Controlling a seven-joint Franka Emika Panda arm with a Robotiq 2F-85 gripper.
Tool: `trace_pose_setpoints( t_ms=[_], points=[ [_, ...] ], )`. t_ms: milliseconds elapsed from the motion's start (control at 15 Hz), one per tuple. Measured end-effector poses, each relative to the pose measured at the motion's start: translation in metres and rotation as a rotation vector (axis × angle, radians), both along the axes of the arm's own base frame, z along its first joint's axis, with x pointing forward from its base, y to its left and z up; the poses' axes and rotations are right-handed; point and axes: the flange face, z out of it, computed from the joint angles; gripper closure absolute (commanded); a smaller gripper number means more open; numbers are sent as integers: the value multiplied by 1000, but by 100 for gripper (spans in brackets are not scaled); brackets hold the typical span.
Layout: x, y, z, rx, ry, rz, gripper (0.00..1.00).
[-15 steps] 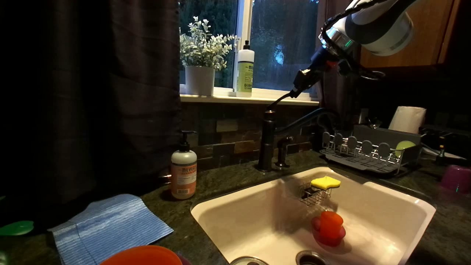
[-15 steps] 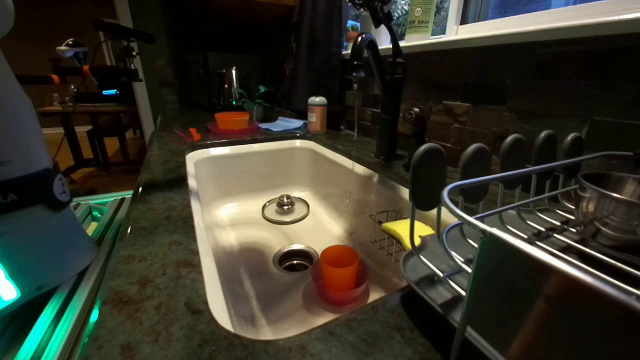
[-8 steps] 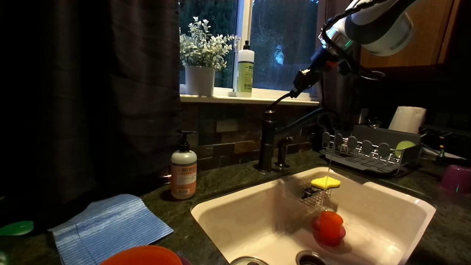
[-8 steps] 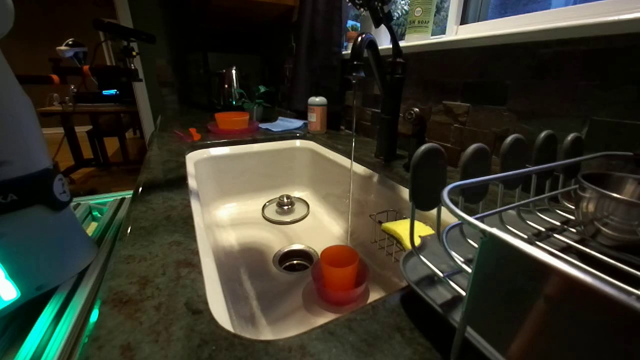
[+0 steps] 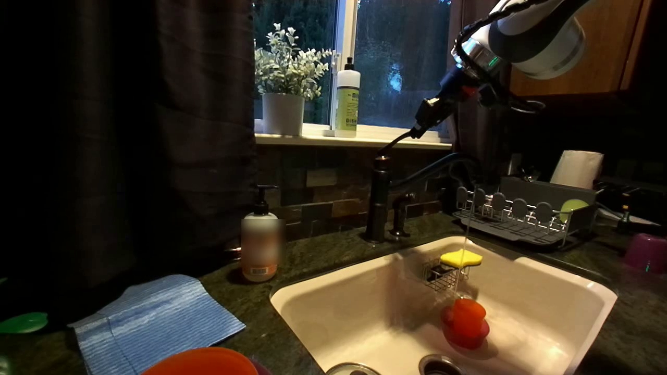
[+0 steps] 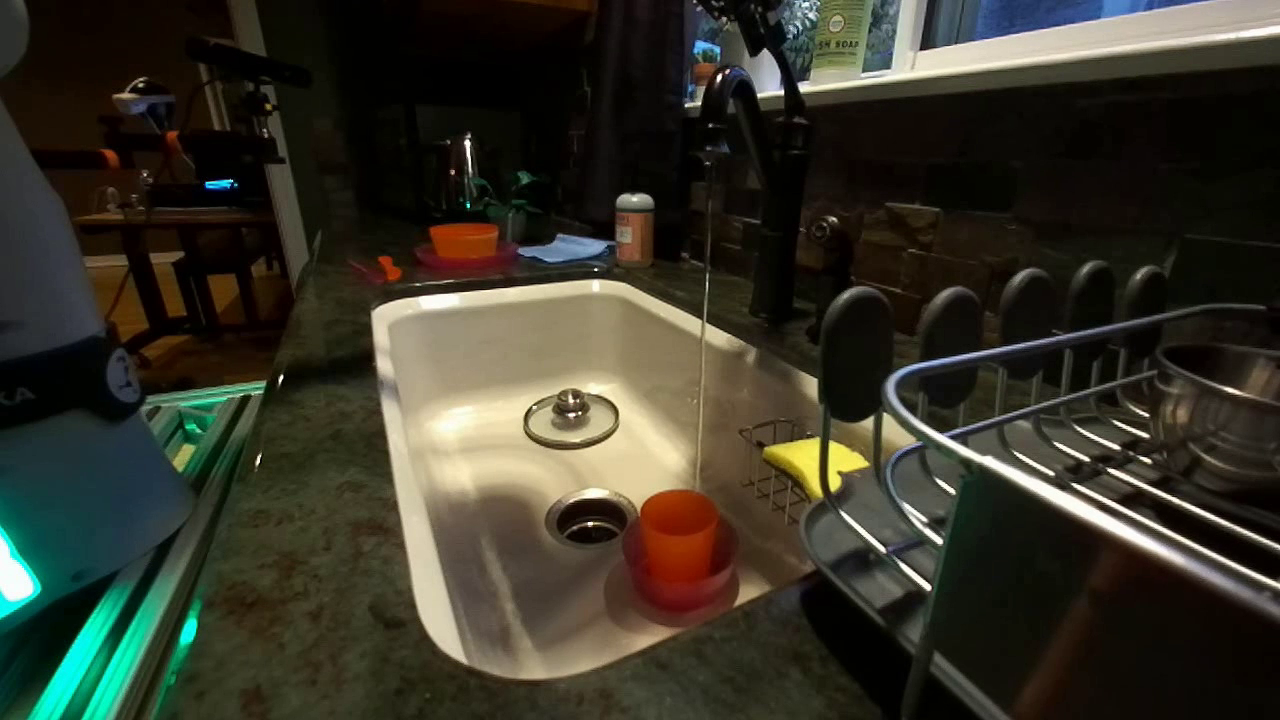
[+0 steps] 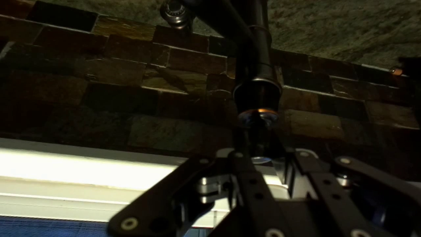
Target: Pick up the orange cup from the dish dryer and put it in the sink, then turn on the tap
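Got orange rnd. plastic cup (image 6: 679,538), cream-wht. rect. sink (image 6: 480,450), blk. arched metal tap (image 6: 782,220) & pale-striped blue flat cloth (image 5: 156,317).

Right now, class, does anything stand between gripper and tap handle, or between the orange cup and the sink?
Nothing visible blocks the gripper: it is right at the tap handle. The orange cup is already in the sink, with only a pink bowl between it and the sink's floor.

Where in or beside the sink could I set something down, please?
Free: in the sink, the floor between drain and robot-side wall; also the counter between sink and robot base. Crowded: around the orange cup, pink bowl, falling water and sponge.
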Motion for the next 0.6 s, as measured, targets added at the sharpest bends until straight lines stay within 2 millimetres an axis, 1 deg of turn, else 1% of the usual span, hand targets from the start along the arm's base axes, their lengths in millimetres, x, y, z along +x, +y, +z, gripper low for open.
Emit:
trace_pose_setpoints(
  t_ms=[600],
  points=[
    [-1, 0, 0, 2, 2, -6, 94]
  ],
)
